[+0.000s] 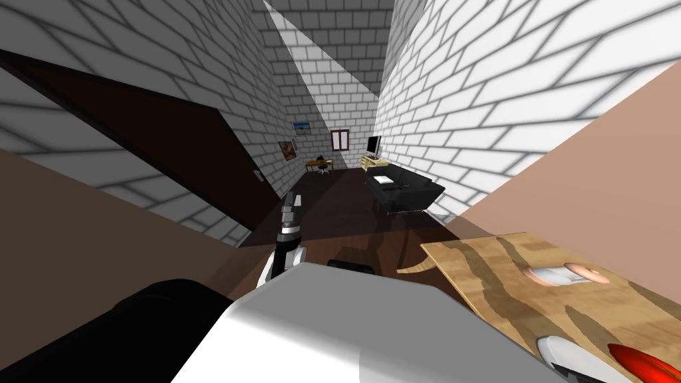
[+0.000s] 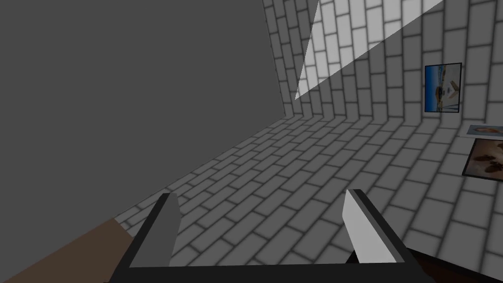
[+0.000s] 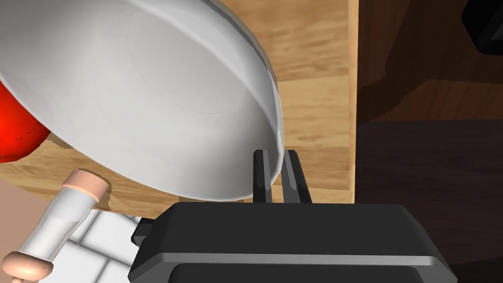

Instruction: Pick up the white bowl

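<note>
The white bowl (image 3: 147, 98) looms large and tilted over the wooden table (image 3: 314, 98) in the right wrist view. My right gripper (image 3: 277, 172) is shut on its rim, one finger inside and one outside, close to the table's edge. In the head view the bowl (image 1: 565, 351) sits at the lower right on the table (image 1: 505, 286). My left gripper (image 2: 263, 231) is open and holds nothing; it is raised ahead of my chest (image 1: 293, 199), away from the table.
A red object (image 3: 14, 132) lies against the bowl's far side. A pepper mill (image 3: 59, 221) with a pink top and base rests at the table's wall side. Dark floor (image 3: 427, 162) runs beside the table. A black sofa (image 1: 402, 186) and a dark door (image 1: 166, 139) stand further off.
</note>
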Available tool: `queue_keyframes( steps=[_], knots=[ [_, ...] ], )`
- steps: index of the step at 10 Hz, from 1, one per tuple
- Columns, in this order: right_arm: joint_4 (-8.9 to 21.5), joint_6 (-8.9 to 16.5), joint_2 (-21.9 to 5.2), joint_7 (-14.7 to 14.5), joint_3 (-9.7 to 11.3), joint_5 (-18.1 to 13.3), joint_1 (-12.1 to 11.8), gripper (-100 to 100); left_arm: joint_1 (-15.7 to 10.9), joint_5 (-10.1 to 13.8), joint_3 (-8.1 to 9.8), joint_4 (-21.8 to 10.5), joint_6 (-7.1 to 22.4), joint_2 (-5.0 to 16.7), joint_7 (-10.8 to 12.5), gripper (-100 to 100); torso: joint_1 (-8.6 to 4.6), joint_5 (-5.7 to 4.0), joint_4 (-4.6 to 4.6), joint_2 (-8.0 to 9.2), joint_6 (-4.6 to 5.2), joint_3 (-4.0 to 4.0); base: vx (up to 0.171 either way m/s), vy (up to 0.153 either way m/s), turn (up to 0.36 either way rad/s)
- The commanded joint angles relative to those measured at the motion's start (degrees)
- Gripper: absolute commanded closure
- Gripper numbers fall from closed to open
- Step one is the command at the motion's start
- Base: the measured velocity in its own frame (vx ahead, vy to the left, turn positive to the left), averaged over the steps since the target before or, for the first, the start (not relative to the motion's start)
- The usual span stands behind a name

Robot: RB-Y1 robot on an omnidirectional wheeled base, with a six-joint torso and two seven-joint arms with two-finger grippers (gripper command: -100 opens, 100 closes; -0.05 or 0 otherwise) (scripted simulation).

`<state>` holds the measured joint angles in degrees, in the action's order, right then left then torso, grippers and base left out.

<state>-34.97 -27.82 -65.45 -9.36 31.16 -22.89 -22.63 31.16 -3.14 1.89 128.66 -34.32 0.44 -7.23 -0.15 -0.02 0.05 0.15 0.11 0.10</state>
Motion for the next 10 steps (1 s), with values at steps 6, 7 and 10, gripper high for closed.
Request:
queue_keyframes(
  steps=[6, 7, 10],
  knots=[
    [-0.6, -0.7, -0.5, -1.6, -0.4, -0.3, -0.2, 100, 0.0, 0.0, 0.01, 0.0, 0.0, 0.0, 0.0, 0, 0.02, 0.04, -0.06, -0.13, 0.12, -0.09, 0.026, 0.001, -0.088],
    [-1.2, -1.1, -0.9, -2.5, -0.7, -0.4, -0.4, 100, 0.0, 0.0, 0.01, 0.0, 0.0, 0.0, 0.0, 0, 0.07, 0.05, -0.09, -0.32, 0.11, -0.19, 0.135, -0.027, -0.267],
    [-3.0, -2.3, -2.1, -5.5, -1.7, -0.8, -1.2, 100, 0.0, 0.0, 0.01, 0.0, 0.0, 0.0, 0.0, 0, 0.07, 0.09, -0.14, -0.61, 0.03, -0.36, 0.154, -0.003, -0.269]
  ],
)
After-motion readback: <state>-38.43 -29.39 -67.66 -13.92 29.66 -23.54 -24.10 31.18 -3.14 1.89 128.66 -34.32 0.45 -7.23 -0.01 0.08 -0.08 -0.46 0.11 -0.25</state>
